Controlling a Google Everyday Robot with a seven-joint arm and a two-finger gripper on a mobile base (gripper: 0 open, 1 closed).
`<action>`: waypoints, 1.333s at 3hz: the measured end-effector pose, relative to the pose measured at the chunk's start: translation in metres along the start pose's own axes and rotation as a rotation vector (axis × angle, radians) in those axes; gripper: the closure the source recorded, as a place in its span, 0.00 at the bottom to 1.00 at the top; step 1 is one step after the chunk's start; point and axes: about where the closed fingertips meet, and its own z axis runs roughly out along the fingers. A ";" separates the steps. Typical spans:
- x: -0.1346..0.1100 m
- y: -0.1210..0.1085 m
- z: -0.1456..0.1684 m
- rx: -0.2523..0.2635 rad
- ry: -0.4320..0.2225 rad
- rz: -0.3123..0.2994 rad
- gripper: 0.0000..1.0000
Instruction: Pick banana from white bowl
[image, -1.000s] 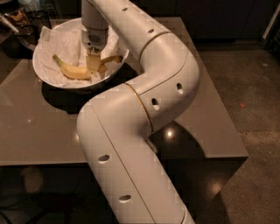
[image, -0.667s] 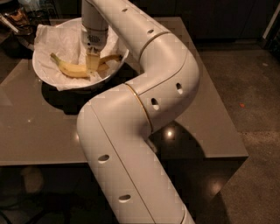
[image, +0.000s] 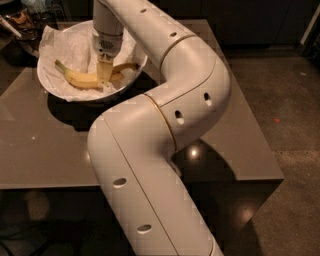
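- Gripper (image: 103, 74): pale, yellowish, hanging below a white cylindrical wrist w/ a perforated grille. It sits low inside the bowl, just toward 5 o'clock of bowl centre, right at the banana's mid-section and overlapping it in this view.
- Gripper state: can't tell. Apart, together or clamped on the fruit, it isn't readable from this angle.
- Long curved yellow banana (image: 79, 78): lies in the bowl on the paper lining, approx. 9 o'clock to 3 o'clock. Thin stem tip points to approx. 10 o'clock; the browner end shows past the gripper at 3 o'clock. The curve sags toward 6 o'clock.
- Large round deep white bowl (image: 129, 82): stands on the table's 10–11 o'clock corner, upright, casting a dark shadow toward 6 o'clock.
- Crumpled white paper (image: 65, 45): lines the bowl's inside and laps over the rim from 7 to 11 o'clock.
- Thick white jointed robot arm (image: 165, 125) w/ small oval holes: comes up from 6 o'clock of the view, bends at 3 o'clock of the bowl, then swings back to 12 o'clock above it. It covers much of the table's middle.
- Glossy grey-brown square table (image: 45, 145): reflects a light spot beside the arm's lower link.
- Dark speckled floor (image: 295, 100): at 3 o'clock of the table.
- Blurred clutter (image: 20, 20) beyond the bowl at 10 o'clock: unclear what it is.
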 end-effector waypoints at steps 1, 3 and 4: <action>-0.001 0.010 -0.023 0.036 -0.005 -0.009 1.00; 0.000 0.049 -0.066 0.107 -0.034 -0.067 1.00; 0.004 0.059 -0.073 0.110 -0.041 -0.067 1.00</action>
